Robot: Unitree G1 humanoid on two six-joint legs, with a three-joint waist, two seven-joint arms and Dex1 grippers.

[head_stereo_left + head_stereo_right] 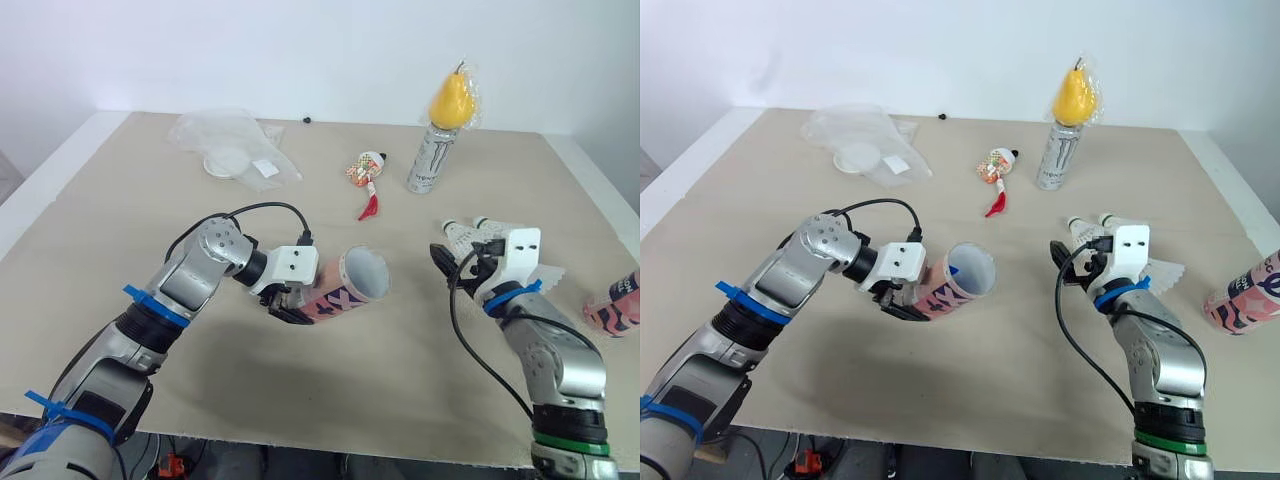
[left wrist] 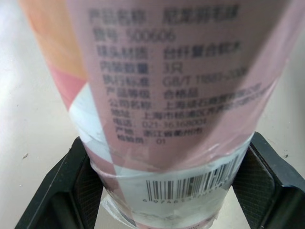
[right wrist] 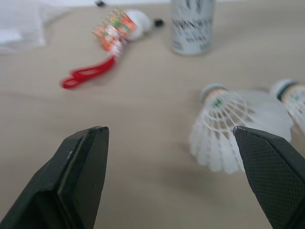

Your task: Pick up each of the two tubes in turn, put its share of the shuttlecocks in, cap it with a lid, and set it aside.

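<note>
Between the fingers of the left gripper (image 1: 287,306): a pink printed cardboard tube (image 1: 345,290), gripped near its barcode end.
Left grip: both black pads press on opposite sides of the tube; nothing else is held.
Tube pose: tilted, with its open round mouth pointing away from the left gripper and toward the right arm. What is inside cannot be made out.
Right gripper (image 3: 170,131): fingers spread wide with nothing between them, over the beige tabletop (image 1: 120,230).
Just ahead of the right gripper: two white feather shuttlecocks (image 3: 221,129) lying side by side on the table. The nearer one is just beyond one fingertip and apart from it.
Outward of the right gripper: a second pink printed tube (image 1: 1245,300), standing upright at the table's edge, well apart from the fingers.
Farther ahead of the right gripper: an upright silver-and-black drink can (image 1: 432,160) with a yellow pear-shaped object in clear wrap (image 1: 452,98) on top.
Beside the can, toward the left gripper's side: a small red-and-white trinket with a red cord (image 1: 367,170).
Far ahead of the left gripper: a crumpled clear plastic bag (image 1: 260,150) with a round white lid (image 1: 225,160) in it.
</note>
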